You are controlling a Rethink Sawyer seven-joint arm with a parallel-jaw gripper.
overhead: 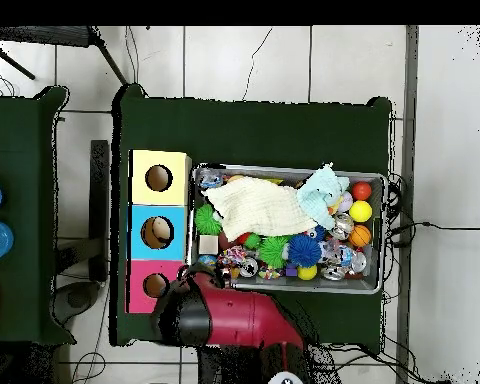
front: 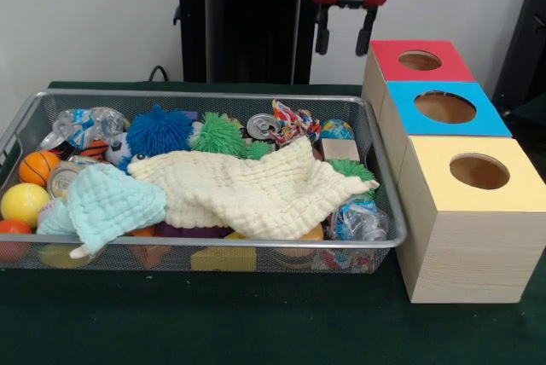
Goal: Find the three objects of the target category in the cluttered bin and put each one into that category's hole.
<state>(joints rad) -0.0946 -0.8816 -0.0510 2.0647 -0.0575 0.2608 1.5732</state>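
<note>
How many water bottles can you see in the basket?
2. One bottle lies in the basket's far corner, another bottle in the near corner by the boxes. More may hide under the cloths.

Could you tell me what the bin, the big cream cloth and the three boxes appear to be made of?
The bin looks like silver wire mesh with a thicker metal rim; you can see through its walls. The cream cloth seems a soft crinkled fabric, judging by its puckered, draping surface. The boxes appear to be pale wood with visible grain, their tops matte red, blue and yellow.
</note>
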